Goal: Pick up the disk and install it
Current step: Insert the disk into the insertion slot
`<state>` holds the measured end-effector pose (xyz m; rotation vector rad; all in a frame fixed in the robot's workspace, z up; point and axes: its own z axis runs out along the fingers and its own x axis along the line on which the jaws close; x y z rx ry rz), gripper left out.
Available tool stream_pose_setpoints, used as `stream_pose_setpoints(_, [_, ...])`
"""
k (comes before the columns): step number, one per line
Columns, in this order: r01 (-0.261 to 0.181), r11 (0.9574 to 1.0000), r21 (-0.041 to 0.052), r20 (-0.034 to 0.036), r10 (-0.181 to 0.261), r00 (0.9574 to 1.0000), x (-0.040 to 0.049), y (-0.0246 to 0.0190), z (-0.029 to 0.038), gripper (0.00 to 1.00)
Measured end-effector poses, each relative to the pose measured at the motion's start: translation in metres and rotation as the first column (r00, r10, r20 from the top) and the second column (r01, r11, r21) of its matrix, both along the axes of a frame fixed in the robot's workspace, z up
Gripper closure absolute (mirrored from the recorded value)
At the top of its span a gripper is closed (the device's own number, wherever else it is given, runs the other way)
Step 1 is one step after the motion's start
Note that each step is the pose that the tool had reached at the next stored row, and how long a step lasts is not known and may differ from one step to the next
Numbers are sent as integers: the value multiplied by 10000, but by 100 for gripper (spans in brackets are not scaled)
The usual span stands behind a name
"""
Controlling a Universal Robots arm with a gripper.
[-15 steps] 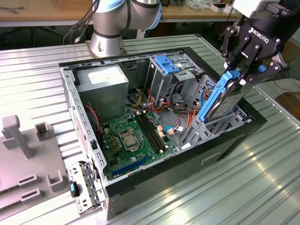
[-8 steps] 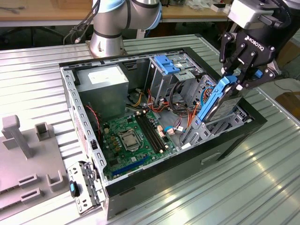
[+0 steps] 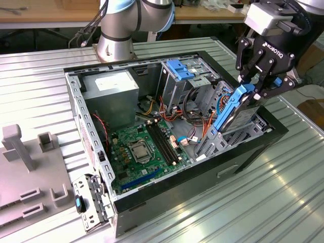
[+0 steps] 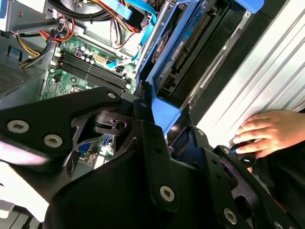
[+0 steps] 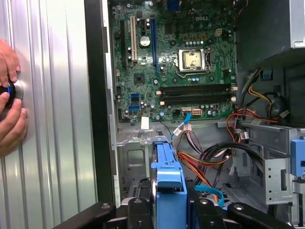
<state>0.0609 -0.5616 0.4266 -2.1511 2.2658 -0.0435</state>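
Exterior view shows the black gripper (image 3: 255, 86) over the corner of the open computer case (image 3: 202, 177) at the exterior view's right, its fingers clamped on the upper end of the disk (image 3: 230, 114). The disk hangs tilted beneath the gripper, blue carrier edge outward, with its lower end down inside the grey drive cage (image 3: 251, 120). In the first wrist view the fingers (image 5: 202, 212) press the carrier's blue tab from both sides, and the disk runs away from them towards the case floor. Just beyond the disk lies a tangle of coloured cables (image 3: 195, 109), then the green motherboard (image 3: 139, 149) flat in the case. Farther from the gripper a fixed blue bracket (image 3: 179, 68) tops another cage, and the grey power supply (image 3: 109, 88) fills the far corner. The case rests on a ribbed metal table (image 3: 283, 202). Outside the case wall, beside the gripper, a person's hand (image 5: 10, 119) rests on a round black button (image 5: 8, 90). A grey fixture (image 3: 25, 177) sits well apart, at the exterior view's left
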Motion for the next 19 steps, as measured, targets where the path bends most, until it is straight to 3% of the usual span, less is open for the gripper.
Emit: stream_pose_setpoints(19, [0,10000,0,0,0,10000,3,-11,-157,64])
